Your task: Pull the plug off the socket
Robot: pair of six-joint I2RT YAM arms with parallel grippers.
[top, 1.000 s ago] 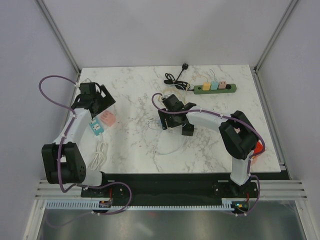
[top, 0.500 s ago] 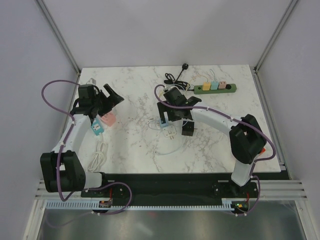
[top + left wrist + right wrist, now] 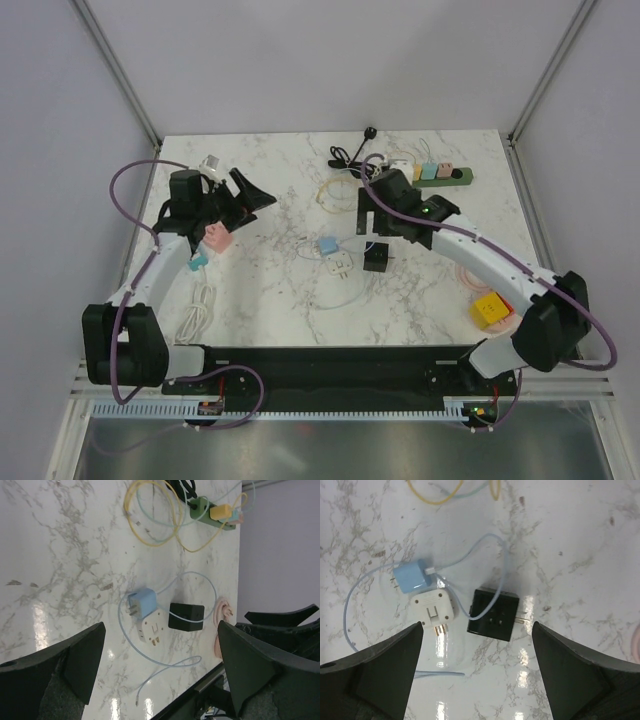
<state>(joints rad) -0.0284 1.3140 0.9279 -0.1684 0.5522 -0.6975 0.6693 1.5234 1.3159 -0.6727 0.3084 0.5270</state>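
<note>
A blue plug (image 3: 411,577) with a light blue cable lies on the marble table, its prongs bare. It rests against a white adapter socket (image 3: 434,609) that lies with its own pins showing. A black adapter cube (image 3: 493,613) sits just right of them. All three show in the top view: the blue plug (image 3: 327,246), the white socket (image 3: 341,266) and the black cube (image 3: 377,260). My right gripper (image 3: 477,625) hangs open and empty above them. My left gripper (image 3: 161,626) is open and empty, raised at the left (image 3: 250,200).
A green power strip (image 3: 430,175) with several small plugs lies at the back, a yellow cable loop (image 3: 335,190) beside it. Pink (image 3: 215,238) and teal (image 3: 197,262) cubes and a white cable (image 3: 200,305) lie under the left arm. A yellow cube (image 3: 490,308) sits at the right.
My right gripper has let go and drawn back to the right and up, leaving the blue plug and white socket side by side. My left gripper has swung up and to the right.
</note>
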